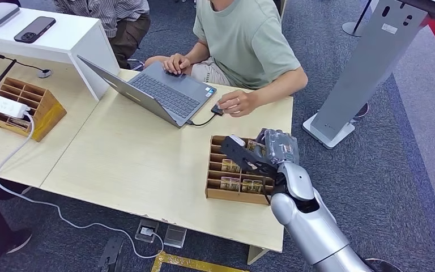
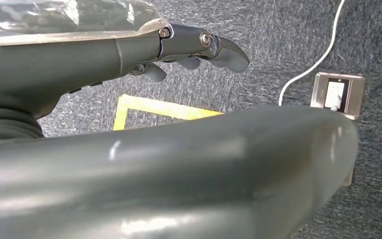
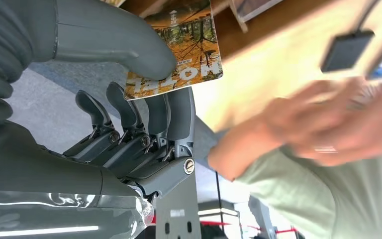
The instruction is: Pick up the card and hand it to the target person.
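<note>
In the right wrist view an autumn-forest card (image 3: 189,45) is pinched between the thumb and fingers of my right hand (image 3: 129,114). From the head view, my right hand (image 1: 263,153) hovers over the far right corner of a wooden card box (image 1: 218,192) that holds more cards (image 1: 230,166). The person in a green shirt (image 1: 243,39) sits across the table, one hand (image 1: 238,103) on a small black device just beyond the box. That hand (image 3: 328,124) looks blurred close to the card. My left hand (image 2: 194,50) hangs over the carpet, fingers out and holding nothing.
An open laptop (image 1: 158,90) sits in front of the person. A second wooden box (image 1: 28,105) and a power strip (image 1: 0,103) lie at the far left. A grey stand (image 1: 362,73) rises right of the table. A floor socket (image 2: 338,94) is under my left hand.
</note>
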You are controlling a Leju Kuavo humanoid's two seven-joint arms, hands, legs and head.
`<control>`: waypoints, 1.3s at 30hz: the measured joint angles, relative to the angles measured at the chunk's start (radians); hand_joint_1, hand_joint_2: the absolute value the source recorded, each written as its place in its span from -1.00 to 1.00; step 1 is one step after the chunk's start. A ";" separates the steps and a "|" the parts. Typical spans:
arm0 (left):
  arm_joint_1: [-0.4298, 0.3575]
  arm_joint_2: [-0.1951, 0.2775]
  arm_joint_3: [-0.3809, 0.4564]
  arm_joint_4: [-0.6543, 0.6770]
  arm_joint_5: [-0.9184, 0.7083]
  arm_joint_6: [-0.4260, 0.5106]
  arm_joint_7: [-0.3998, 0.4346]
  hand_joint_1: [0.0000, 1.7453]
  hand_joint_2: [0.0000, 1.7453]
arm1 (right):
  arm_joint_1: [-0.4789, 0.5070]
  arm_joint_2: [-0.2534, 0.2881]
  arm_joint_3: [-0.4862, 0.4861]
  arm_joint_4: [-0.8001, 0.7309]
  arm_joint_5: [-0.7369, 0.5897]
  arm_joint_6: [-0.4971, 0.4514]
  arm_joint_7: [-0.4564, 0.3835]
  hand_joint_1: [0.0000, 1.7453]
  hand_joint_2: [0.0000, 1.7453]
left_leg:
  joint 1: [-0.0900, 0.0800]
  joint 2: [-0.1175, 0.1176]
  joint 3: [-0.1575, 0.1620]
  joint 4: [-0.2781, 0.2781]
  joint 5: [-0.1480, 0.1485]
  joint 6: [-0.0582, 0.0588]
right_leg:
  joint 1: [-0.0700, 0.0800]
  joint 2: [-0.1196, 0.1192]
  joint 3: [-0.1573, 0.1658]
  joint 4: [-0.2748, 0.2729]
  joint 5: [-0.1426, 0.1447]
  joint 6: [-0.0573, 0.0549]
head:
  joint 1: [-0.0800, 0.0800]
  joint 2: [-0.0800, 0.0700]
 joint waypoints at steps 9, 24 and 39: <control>0.000 0.000 -0.009 0.000 0.014 0.001 -0.008 -1.00 -1.00 | 0.025 -0.041 -0.036 -0.172 0.018 -0.006 0.019 0.66 1.00 | 0.000 0.000 0.000 0.000 0.000 0.000 | 0.000 0.000 0.000 0.000 0.000 0.000 | 0.000 0.000; 0.000 0.000 -0.028 0.000 0.020 -0.017 -0.018 -1.00 -1.00 | -0.058 -0.088 -0.111 -0.324 0.146 -0.101 -0.037 0.69 1.00 | 0.000 0.000 -0.001 0.000 0.000 0.000 | 0.000 0.000 0.000 0.000 0.000 0.000 | 0.000 0.000; -0.003 0.000 -0.067 0.000 0.031 -0.032 -0.018 -1.00 -1.00 | -0.254 -0.020 -0.109 0.092 0.301 -0.222 -0.083 0.59 1.00 | 0.000 -0.001 -0.001 0.000 0.000 0.000 | 0.000 0.000 0.000 0.001 0.000 0.000 | 0.000 0.000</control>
